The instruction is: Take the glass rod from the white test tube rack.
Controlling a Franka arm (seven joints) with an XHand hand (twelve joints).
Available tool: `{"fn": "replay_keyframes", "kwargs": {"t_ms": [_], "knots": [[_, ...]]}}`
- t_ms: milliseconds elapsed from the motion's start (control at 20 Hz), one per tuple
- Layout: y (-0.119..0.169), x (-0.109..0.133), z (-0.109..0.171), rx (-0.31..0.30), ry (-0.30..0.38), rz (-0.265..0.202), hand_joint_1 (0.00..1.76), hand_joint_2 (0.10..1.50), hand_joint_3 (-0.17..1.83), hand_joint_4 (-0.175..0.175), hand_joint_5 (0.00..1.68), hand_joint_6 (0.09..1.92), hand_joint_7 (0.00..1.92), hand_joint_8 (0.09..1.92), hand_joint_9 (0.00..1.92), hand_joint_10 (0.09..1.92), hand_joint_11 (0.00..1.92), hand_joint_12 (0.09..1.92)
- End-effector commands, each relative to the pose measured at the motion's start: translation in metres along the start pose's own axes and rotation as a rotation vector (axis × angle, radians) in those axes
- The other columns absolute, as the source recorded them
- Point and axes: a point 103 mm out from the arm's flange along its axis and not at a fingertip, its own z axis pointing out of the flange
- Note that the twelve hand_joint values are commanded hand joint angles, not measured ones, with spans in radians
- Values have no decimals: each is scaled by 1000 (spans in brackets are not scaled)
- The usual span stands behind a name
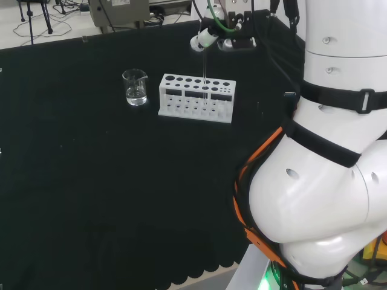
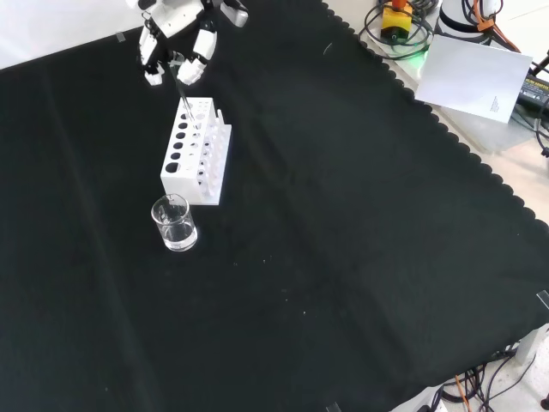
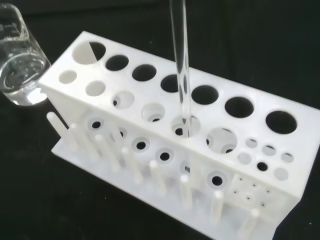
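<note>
The white test tube rack (image 1: 196, 98) (image 2: 197, 153) (image 3: 150, 150) stands on the black cloth toward the far side of the bench. A clear glass rod (image 1: 205, 72) (image 2: 186, 101) (image 3: 180, 65) rises nearly upright from it. The rod's lower end sits in a hole of the rack's middle row, seen close in the wrist view. The hand (image 1: 205, 37) (image 2: 176, 21) hangs right above the rack, its fingers (image 2: 192, 67) curled down round the rod's top end. The rack's other holes look empty.
A small glass beaker (image 1: 135, 87) (image 2: 174, 223) (image 3: 17, 60) with some clear liquid stands just beside the rack's end. The arm's white links (image 1: 326, 151) fill the head view's right. A white sheet (image 2: 476, 73) lies beyond the cloth's scalloped edge.
</note>
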Motion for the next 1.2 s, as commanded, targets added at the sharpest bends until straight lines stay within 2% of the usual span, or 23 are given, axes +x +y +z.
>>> {"fn": "replay_keyframes", "kwargs": {"t_ms": [50,200,400,550,650,850,900,950,1000,1100,1200], "knots": [[5,4,2,-9,-24,-2,676,990,415,-175,478,805,831,1084,1251,1116,781,1345],[6,7,2,-31,-40,1,825,962,446,-175,636,866,900,1067,1356,1077,899,1309],[6,10,0,-43,-95,0,989,885,564,-175,778,868,1001,1054,1463,991,1046,1254],[5,11,-4,-61,-109,0,1098,1055,241,-175,850,1131,1044,1060,1525,949,1146,1223],[4,11,-6,-70,-100,0,1114,1112,130,-175,858,1174,1058,1065,1549,940,1192,1205],[3,13,-11,-89,-95,-4,1122,1142,62,-175,867,1176,1080,1069,1582,929,1270,1165],[1,14,-13,-113,-94,-8,1170,1135,50,-175,860,1113,1068,1099,1587,928,1301,1143],[-2,15,-14,-169,-97,-24,1211,1125,40,-175,868,1040,1065,1117,1591,928,1342,1115],[-6,16,-17,-237,-94,-28,1241,1108,31,-175,910,934,1080,1107,1601,929,1379,1075],[-13,16,-24,-314,-64,-27,1281,1053,26,-175,1072,630,1153,1017,1653,897,1417,1000],[-21,16,-33,-373,-31,-19,1243,986,28,-175,1255,474,1392,941,1734,814,1455,975]]}}
